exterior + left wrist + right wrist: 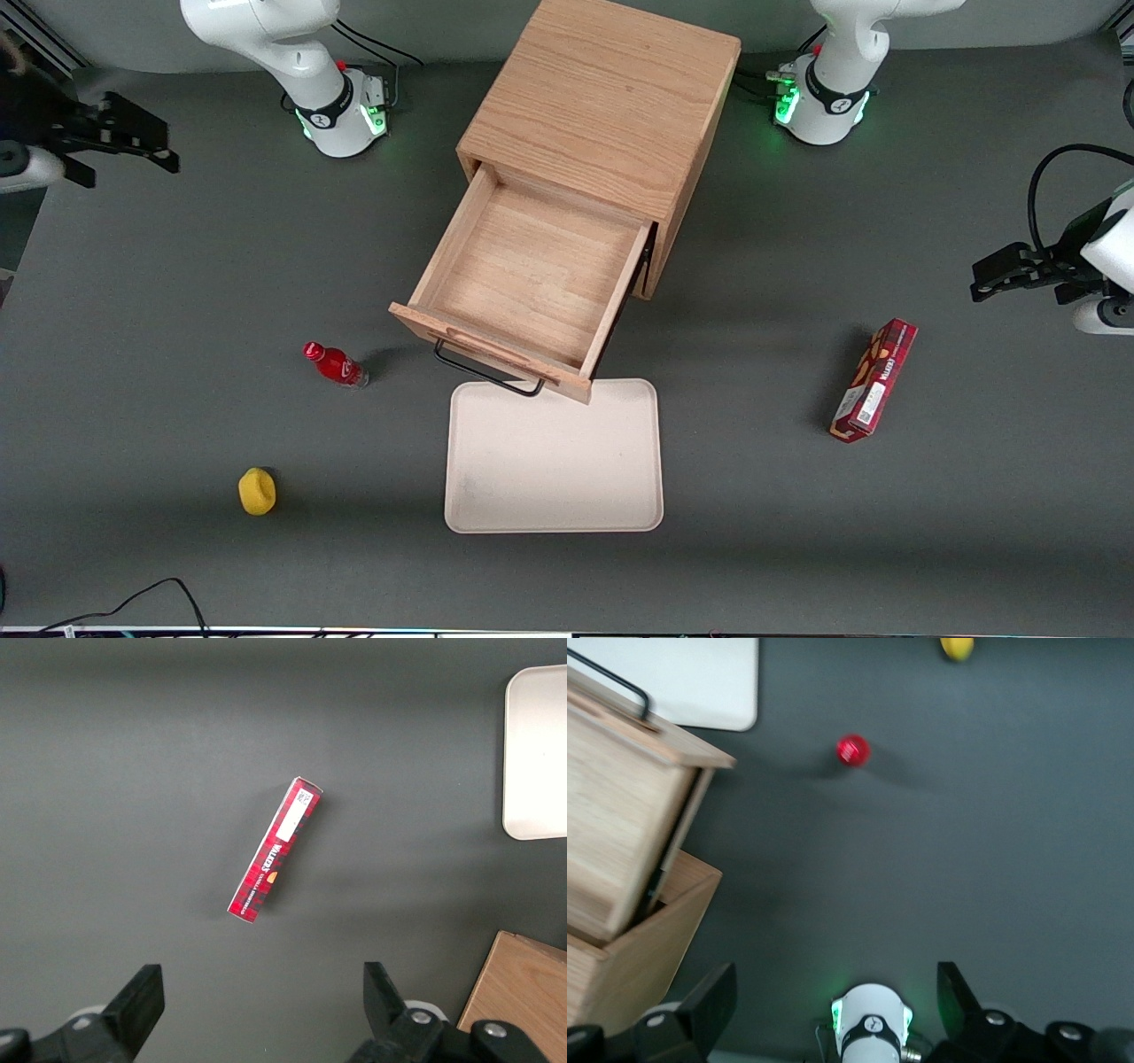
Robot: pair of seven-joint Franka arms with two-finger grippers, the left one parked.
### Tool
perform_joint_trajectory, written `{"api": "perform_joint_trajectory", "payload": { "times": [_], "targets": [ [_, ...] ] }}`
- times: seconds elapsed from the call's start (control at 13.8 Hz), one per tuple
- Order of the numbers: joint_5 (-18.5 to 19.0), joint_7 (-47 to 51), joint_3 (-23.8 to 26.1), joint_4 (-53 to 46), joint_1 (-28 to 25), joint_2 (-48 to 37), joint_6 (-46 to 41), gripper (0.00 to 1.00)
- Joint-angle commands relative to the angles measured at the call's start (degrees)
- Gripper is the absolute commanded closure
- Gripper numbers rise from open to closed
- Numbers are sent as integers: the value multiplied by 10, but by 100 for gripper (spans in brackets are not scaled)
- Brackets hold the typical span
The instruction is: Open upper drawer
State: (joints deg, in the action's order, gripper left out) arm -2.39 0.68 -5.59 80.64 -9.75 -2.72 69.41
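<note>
A: Where is the upper drawer?
B: It stands pulled well out of the cabinet, its black handle hanging over the tray's edge at 12 o'clock.
A: And the gripper?
B: It is well apart from the drawer, toward the working arm's end of the surface, fingers spread, holding nothing. A red bottle stands near the handle.

Robotics lab: fixed arm bases with green status lights on grey matted table.
</note>
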Motion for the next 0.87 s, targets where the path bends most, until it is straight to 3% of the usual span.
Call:
{"api": "perform_joint_trajectory", "payload": {
  "times": [0.0,0.07,0.22,0.44,0.8],
  "targets": [
    [18,14,-18,263,-7,-169,121,0],
    [33,14,-27,306,-8,-193,150,0],
    [56,19,-27,296,-8,-182,151,0],
    [56,96,-29,266,-8,-158,149,0],
    [56,98,-35,243,-8,-139,150,0]
  ]
}}
